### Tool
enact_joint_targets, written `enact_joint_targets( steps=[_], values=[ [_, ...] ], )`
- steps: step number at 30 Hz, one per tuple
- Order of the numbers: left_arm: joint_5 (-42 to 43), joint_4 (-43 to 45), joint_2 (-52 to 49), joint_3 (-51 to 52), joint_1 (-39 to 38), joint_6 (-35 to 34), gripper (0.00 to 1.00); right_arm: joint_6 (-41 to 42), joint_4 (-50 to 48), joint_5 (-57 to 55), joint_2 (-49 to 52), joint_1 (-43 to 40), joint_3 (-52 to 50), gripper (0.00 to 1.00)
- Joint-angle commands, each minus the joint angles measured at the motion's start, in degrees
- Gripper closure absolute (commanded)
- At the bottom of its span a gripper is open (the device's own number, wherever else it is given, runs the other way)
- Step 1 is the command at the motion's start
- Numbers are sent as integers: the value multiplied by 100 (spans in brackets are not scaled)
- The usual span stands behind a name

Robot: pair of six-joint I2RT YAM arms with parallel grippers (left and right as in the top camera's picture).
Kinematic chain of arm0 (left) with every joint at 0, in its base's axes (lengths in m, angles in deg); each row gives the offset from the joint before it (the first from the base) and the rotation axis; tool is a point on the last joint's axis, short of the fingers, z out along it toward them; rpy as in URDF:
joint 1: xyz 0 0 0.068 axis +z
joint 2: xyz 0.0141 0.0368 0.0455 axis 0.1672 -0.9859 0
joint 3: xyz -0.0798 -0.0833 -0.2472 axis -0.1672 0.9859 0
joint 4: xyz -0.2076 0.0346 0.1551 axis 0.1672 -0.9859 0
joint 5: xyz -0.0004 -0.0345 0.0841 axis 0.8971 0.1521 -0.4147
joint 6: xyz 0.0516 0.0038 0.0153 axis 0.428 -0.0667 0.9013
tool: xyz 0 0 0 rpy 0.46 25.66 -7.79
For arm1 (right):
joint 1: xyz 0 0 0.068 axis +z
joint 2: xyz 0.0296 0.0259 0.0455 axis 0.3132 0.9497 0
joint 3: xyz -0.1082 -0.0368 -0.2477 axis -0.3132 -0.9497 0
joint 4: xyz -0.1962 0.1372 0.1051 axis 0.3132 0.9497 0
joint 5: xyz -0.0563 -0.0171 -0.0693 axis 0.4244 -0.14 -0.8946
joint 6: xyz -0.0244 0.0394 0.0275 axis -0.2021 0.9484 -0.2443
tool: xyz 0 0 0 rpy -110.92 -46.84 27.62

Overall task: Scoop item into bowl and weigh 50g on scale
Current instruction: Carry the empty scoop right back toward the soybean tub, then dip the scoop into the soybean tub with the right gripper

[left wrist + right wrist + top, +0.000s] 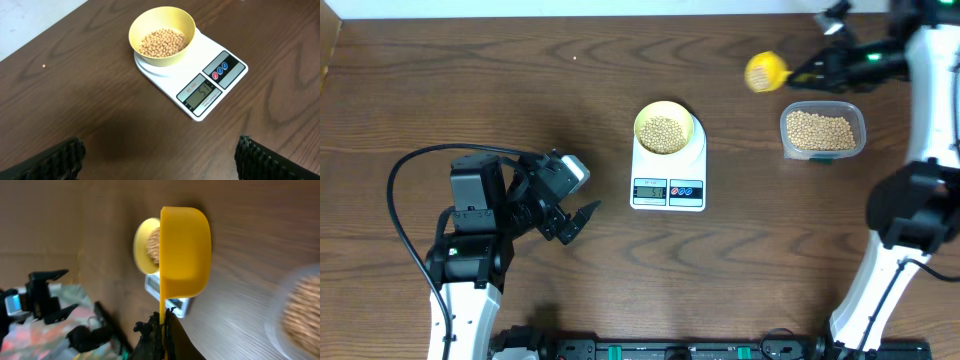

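Soybeans (162, 42) already cover the bottom of the pale yellow bowl (165, 17), which sits on the round platform of the white scale (172, 75). Its display (202, 94) shows digits that look close to the target weight, though I cannot read them for certain. By my judgement the scooping is done or nearly so, and what is left is at most a small trim of the load and setting the scoop down. The right claw (165, 322) is clamped shut on the thin handle of the yellow scoop (185, 250), held in the air off the far left corner of the clear tub (783, 130) of spare beans, well apart from the bowl. The scoop carries some beans. The left claw (578, 222) stands wide open with nothing in it, over the table (470, 80) on the scale's left side, apart from it and from the bowl.
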Motion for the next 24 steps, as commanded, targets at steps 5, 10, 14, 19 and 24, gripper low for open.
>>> enact_joint_targets(
  steps=[5,10,14,19,24],
  values=[
    [76,2,-7,11,-13,17,2,76,22,-1196,-479,-660,125,99],
    [76,2,-7,11,-13,17,2,291,24,-2229,-511,-697,122,99],
    [76,2,-7,11,-13,17,2,332,22,-2767,-511,-555,111,99],
    [76,2,-7,11,-13,17,2,457,24,-3333,-511,-433,111,99],
    [76,2,-7,11,-13,20,2,557,24,-3665,-511,-341,70,99]
  ],
)
